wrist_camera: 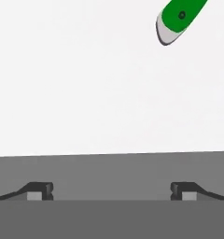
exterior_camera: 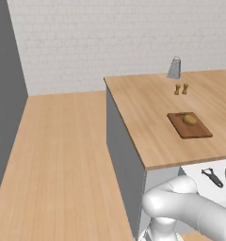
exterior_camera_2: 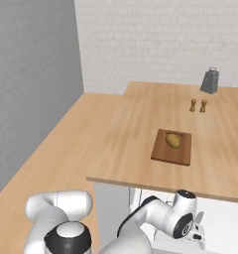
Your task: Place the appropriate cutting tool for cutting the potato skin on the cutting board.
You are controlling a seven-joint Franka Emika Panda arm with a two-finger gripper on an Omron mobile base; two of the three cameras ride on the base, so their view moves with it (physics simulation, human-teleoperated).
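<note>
Potato (exterior_camera: pixel 190 120) centred on cutting board (exterior_camera: pixel 189 125).

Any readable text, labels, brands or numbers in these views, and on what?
None: no words, numbers or signs can be read anywhere.
The flat reddish-brown wooden cutting board, the roundish yellow-tan potato, the tall grey metal grater, the two tiny wooden shakers and the slender dark peeler-like cutting tool are unmarked.

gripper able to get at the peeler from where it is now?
Probably yes. The peeler lies exposed on the white surface below the counter, nothing on top of it. The gripper is open, down at that level, at the grey edge of the white surface, so a short shift should do.
</note>
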